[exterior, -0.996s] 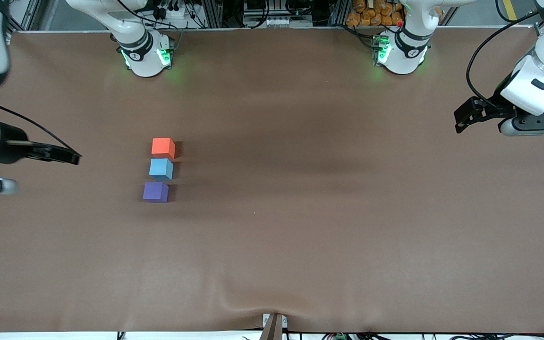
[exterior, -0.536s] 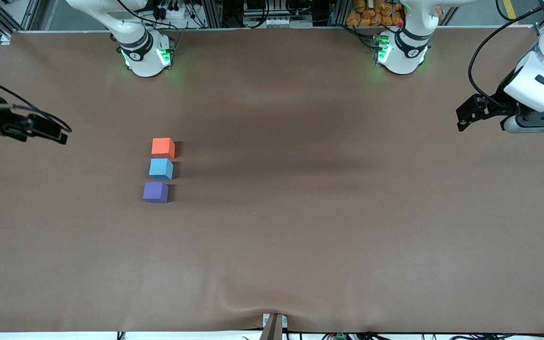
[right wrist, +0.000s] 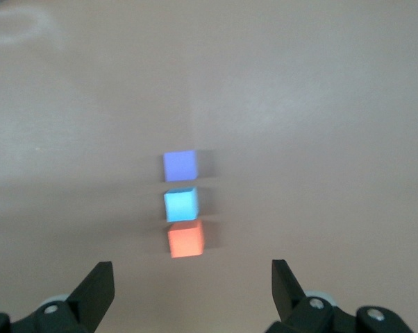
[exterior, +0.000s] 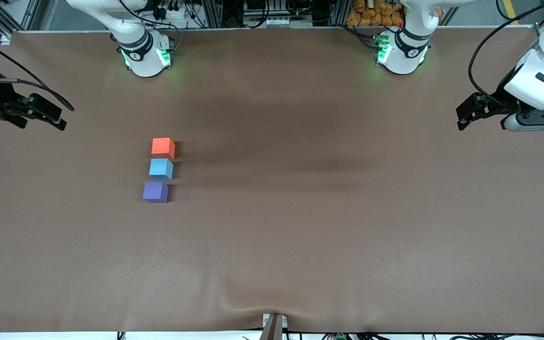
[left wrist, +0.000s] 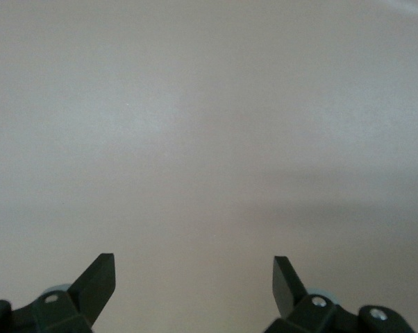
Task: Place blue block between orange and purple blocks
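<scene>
Blue block (exterior: 161, 168) between orange block (exterior: 163, 147) and purple block (exterior: 155, 191); left pincer (exterior: 464, 114), right pincer (exterior: 51, 116) wide, empty.

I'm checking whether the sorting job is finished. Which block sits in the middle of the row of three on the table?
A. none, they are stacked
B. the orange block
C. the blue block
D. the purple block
C: the blue block lies on the table between the orange block and the purple block, with a small gap only on the purple block's side in the right wrist view.
</scene>
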